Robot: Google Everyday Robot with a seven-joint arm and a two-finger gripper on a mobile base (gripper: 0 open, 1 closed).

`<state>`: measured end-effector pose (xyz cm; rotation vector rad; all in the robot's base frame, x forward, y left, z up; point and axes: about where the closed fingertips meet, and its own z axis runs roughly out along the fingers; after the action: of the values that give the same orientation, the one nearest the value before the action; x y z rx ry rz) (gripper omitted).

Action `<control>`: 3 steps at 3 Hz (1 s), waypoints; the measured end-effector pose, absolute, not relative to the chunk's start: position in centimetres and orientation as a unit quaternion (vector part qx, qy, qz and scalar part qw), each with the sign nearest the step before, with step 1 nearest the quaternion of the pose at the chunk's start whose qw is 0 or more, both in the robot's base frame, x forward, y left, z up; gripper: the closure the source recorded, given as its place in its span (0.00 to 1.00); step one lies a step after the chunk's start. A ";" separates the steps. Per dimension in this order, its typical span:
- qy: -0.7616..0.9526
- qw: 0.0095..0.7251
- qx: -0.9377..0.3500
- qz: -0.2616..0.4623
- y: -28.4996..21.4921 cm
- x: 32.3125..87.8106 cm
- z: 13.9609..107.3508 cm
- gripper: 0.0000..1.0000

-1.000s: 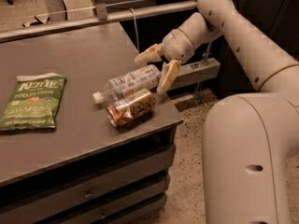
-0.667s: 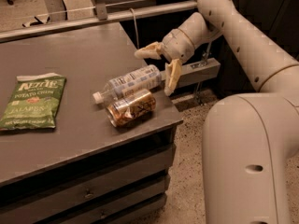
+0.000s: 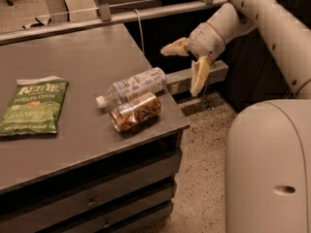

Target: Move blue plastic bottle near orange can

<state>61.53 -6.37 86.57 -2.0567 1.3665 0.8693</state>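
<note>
Set high, off the right front corner of the counter (image 3: 73, 144), close beside the robot's own pale body (image 3: 267, 174). Looked steeply down and leftward across the counter, near enough to crop its left end. Took in the speckled floor (image 3: 204, 144) right of the counter. Caught the claw (image 3: 180, 71) just past the counter's right edge, fingers spread wide.

You have a grey desk (image 3: 73, 144) with three things on it. The bottle (image 3: 133, 85) lies on its side near the right edge, cap to the left. The can (image 3: 136, 111) lies on its side right against it, nearer you. A chip bag (image 3: 33, 106) lies flat, well apart on the left. The hand (image 3: 179, 72) hangs beyond the right edge, fingers spread.
</note>
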 end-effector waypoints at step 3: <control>0.627 0.369 -0.675 0.120 -17.3 59.9 98.9 0.00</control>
<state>59.89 -17.26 98.87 -1.7317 1.6102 0.3086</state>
